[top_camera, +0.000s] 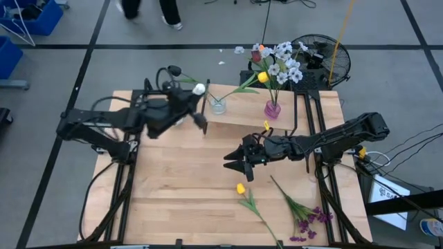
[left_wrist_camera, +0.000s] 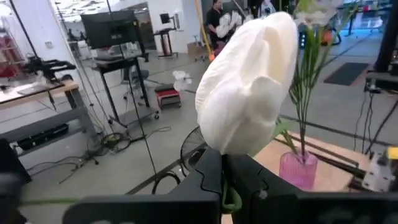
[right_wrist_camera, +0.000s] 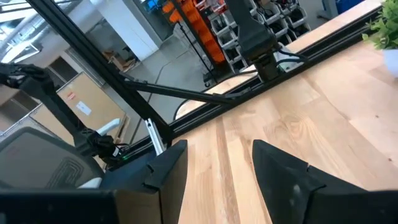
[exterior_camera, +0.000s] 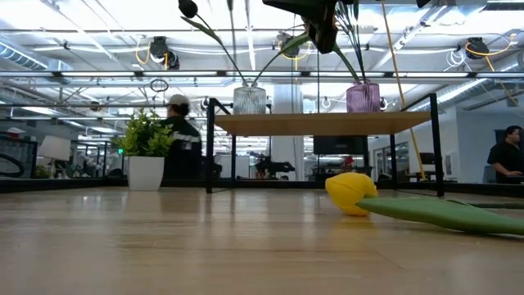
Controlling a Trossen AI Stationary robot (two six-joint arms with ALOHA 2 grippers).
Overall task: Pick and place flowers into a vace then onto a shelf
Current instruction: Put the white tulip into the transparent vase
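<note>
Left end effector grasping white flower near shelf, right end effector released above table

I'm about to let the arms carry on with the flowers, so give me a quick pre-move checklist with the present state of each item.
1. Left gripper shut on the white flower: ok.
2. Clear vase upright on the shelf, ready for a stem: ok.
3. Right gripper open and empty over the table: ok.
4. Yellow flower lying free on the table for the next pick: ok.
5. Purple flowers within reach near the table's corner: cannot tell.
6. White flower's stem lined up over the clear vase: cannot tell.
</note>
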